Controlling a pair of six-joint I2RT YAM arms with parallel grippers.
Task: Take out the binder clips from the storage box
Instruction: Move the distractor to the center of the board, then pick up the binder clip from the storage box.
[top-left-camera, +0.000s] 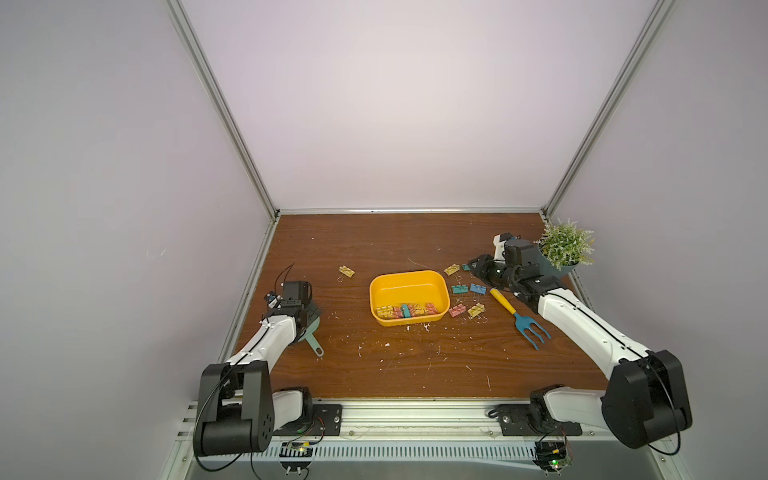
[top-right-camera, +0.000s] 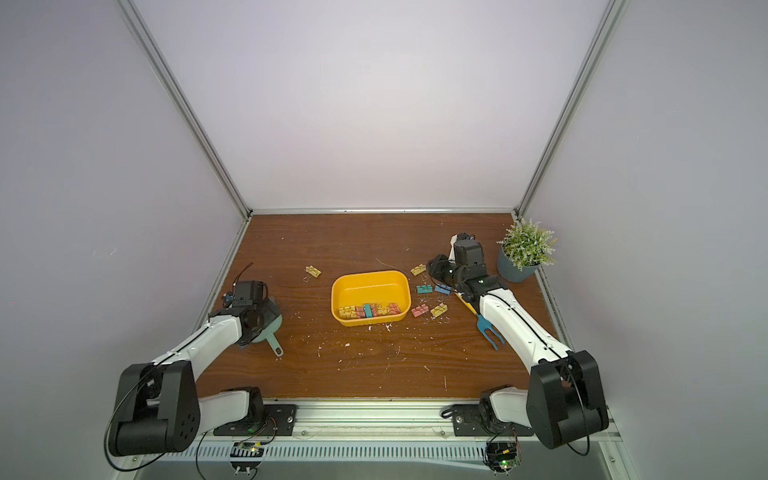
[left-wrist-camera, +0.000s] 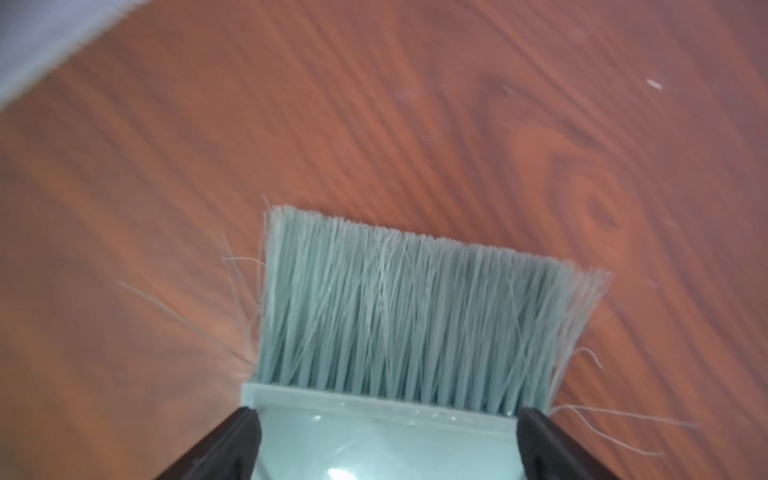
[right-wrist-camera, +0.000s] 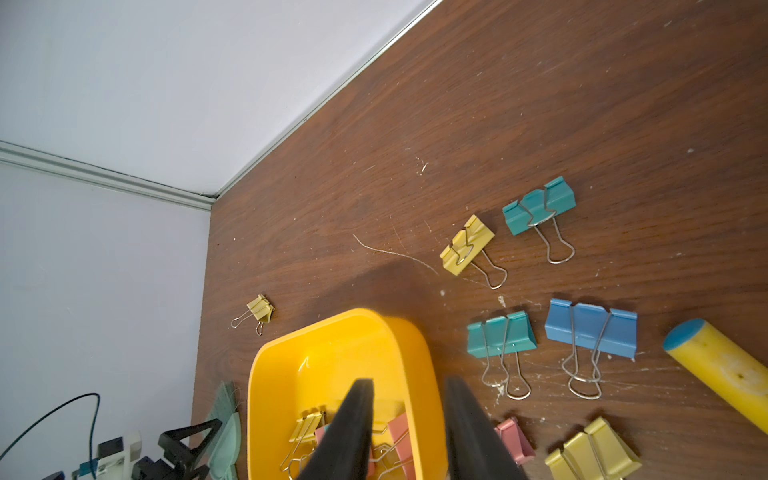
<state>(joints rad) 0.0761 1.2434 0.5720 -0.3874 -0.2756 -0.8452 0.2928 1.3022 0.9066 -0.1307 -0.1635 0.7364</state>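
The yellow storage box (top-left-camera: 409, 275) (top-right-camera: 368, 275) sits mid-table, and several pastel binder clips (top-left-camera: 405, 310) (top-right-camera: 369, 311) lie along its near wall. More clips lie on the wood to its right, among them a teal one (top-left-camera: 459, 288), a blue one (top-left-camera: 478, 288) and a pink one (top-left-camera: 457, 310). A yellow clip (top-left-camera: 346, 272) lies to the left. My right gripper (top-left-camera: 473, 266) (right-wrist-camera: 409, 384) hovers right of the box, open a little, with nothing between its fingers. My left gripper (left-wrist-camera: 386, 419) is open wide over a teal brush (left-wrist-camera: 415, 311), far from the box.
The teal brush (top-left-camera: 316, 347) lies under the left wrist. A garden fork (top-left-camera: 519, 320) with a yellow handle lies beside the right arm. A potted plant (top-left-camera: 565, 249) stands in the back right corner. White debris specks (top-left-camera: 386, 345) are scattered in front of the box.
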